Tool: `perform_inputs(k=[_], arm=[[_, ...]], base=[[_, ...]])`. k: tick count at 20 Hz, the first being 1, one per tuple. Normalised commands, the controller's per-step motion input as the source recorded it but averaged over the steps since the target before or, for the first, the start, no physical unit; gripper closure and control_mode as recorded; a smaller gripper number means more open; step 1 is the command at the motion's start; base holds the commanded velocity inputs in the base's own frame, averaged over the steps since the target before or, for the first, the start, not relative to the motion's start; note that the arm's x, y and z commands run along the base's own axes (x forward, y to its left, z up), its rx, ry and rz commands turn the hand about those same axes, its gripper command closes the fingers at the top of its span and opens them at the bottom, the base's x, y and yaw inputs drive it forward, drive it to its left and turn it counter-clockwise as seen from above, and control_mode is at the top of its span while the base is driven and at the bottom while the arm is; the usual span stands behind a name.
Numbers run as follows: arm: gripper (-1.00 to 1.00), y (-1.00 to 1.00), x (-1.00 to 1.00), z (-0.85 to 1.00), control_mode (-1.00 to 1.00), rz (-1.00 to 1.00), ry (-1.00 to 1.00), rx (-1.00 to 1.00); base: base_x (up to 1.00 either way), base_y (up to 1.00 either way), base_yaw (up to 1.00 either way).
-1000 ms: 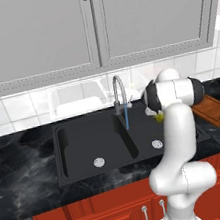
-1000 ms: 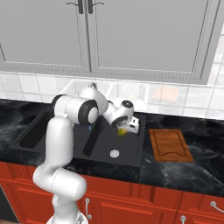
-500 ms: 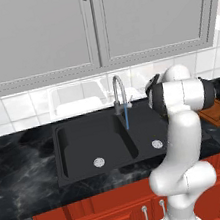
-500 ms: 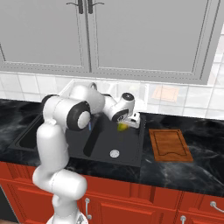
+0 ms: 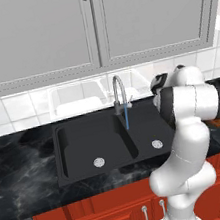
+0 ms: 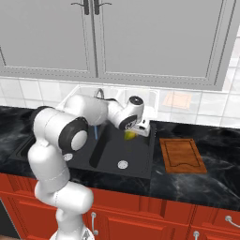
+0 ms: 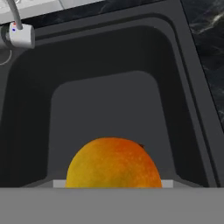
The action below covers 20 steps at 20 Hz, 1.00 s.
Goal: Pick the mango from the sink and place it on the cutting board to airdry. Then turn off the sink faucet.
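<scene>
While the thin blue stream runs from the sink faucet (image 5: pixel 119 94) into the sink (image 5: pixel 83 149), the mango (image 6: pixel 129 135) is held clear of the basin floor, clamped in the hand (image 6: pixel 136 131), whose jaws are closed against the fruit's sides. Seen in the right base view, fruit and hand hang above the right basin, near its far rim, at about 9 o'clock from the cutting board (image 6: pixel 182 155) — well apart from it. In the hand view the mango (image 7: pixel 113 165) appears orange-yellow at 6 o'clock, with the dark basin below it and the faucet's base at 10 o'clock. The board lies bare on the black marbled surface (image 6: pixel 220 159), just beside the sink's right edge.
</scene>
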Motion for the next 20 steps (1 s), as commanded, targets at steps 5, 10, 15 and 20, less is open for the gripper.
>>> perform_inputs(k=[5,10,15,20], arm=[[1.0,0.09,-0.57,0.09,-1.0,-0.01,-0.12,-0.05],[1.0,0.01,-0.35,0.52,-1.0,-0.01,0.0,-0.01],[1.0,0.03,-0.2,0.75,-1.0,0.0,0.01,0.0],[1.0,0.0,-0.16,0.68,-1.0,0.0,0.03,0.0]], base=[[0.0,0.0,0.0],[0.0,0.0,0.0],[0.0,0.0,0.0],[0.0,0.0,0.0]])
